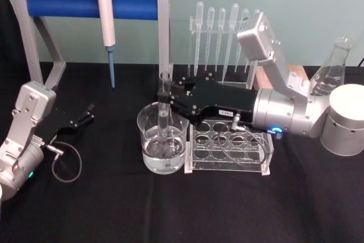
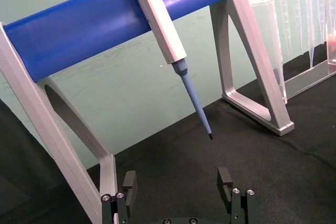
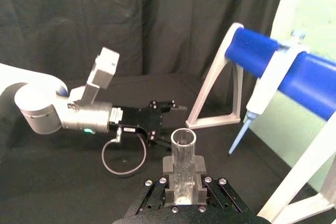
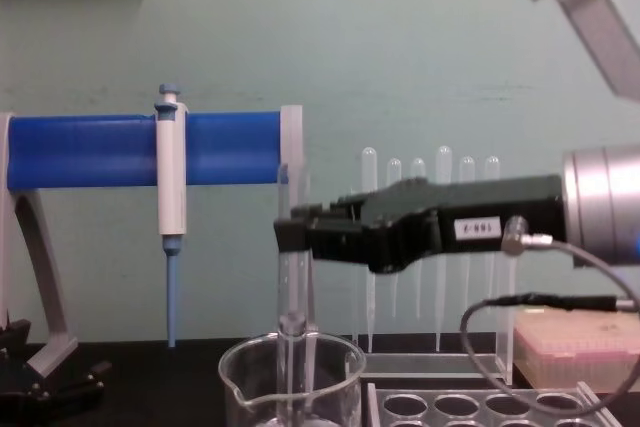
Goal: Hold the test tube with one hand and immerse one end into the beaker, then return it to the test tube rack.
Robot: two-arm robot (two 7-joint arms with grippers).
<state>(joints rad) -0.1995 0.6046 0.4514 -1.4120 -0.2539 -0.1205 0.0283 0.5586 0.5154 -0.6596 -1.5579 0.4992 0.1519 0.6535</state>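
My right gripper (image 1: 165, 102) is pinching the test tube (image 1: 165, 126) by its upper part and holding it upright in the beaker (image 1: 147, 157). The tube's round lower end is down inside the glass and, as far as I can judge, dipped into the clear liquid at the bottom. The beaker stands just beside the rack (image 1: 227, 160) on the black desk (image 1: 114, 209). My left gripper (image 1: 86, 113) rests low at the left side with its fingers spread, well apart from all this and taking no part. The risks from here lie in the way out. If I swing toward the rack before the tube's end is above the rim, the glass will knock the beaker wall and may tip it or crack. A wet, smooth tube could also slide in my grip, and coming down tilted over a rack hole would catch its edge.
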